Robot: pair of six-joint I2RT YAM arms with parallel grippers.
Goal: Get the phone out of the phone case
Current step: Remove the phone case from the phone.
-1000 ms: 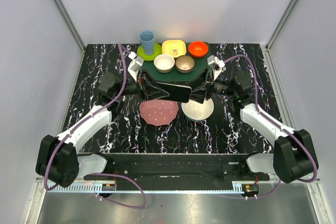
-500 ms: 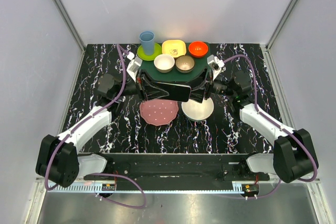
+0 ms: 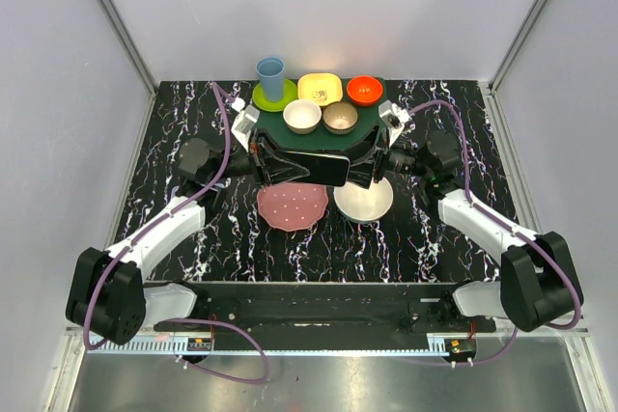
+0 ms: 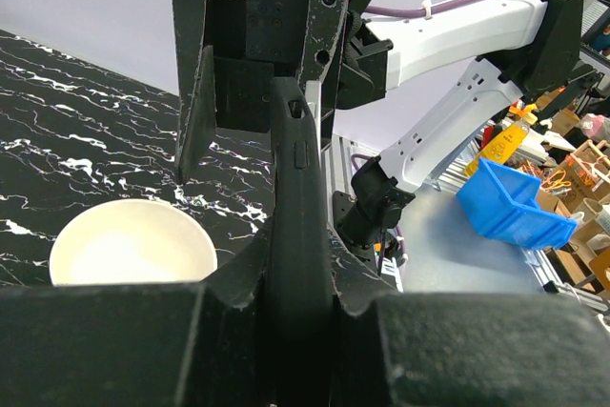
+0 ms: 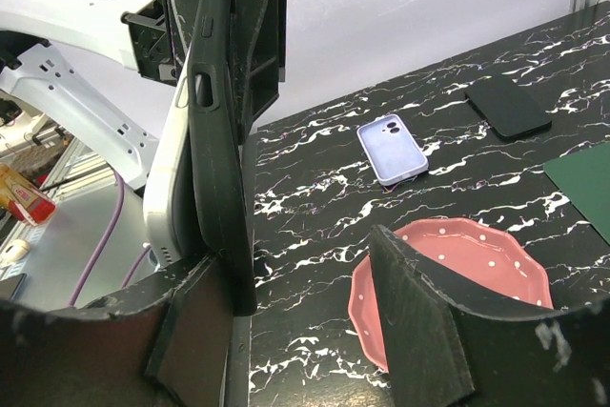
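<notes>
Above the table's middle, a phone in a black case (image 3: 319,169) hangs edge-on between both grippers. My left gripper (image 4: 300,264) is shut on its black edge (image 4: 295,188). In the right wrist view the black case (image 5: 214,140) stands beside a pale silver phone body (image 5: 164,197). My right gripper (image 5: 295,264) is open: its left finger (image 5: 191,331) touches that end, and its right finger (image 5: 419,312) stands well clear. A lavender phone case (image 5: 391,150) lies back-up on the table, with a bare black phone (image 5: 508,107) beyond it.
A pink plate (image 3: 293,206) and a white plate (image 3: 364,202) lie under the held phone. Behind is a dark green mat (image 3: 321,135) with two bowls, a blue cup (image 3: 270,76), a yellow dish (image 3: 320,90) and a red bowl (image 3: 365,90).
The held phone and both wrists have crept very slightly to the left. Neither gripper's opening has changed.
</notes>
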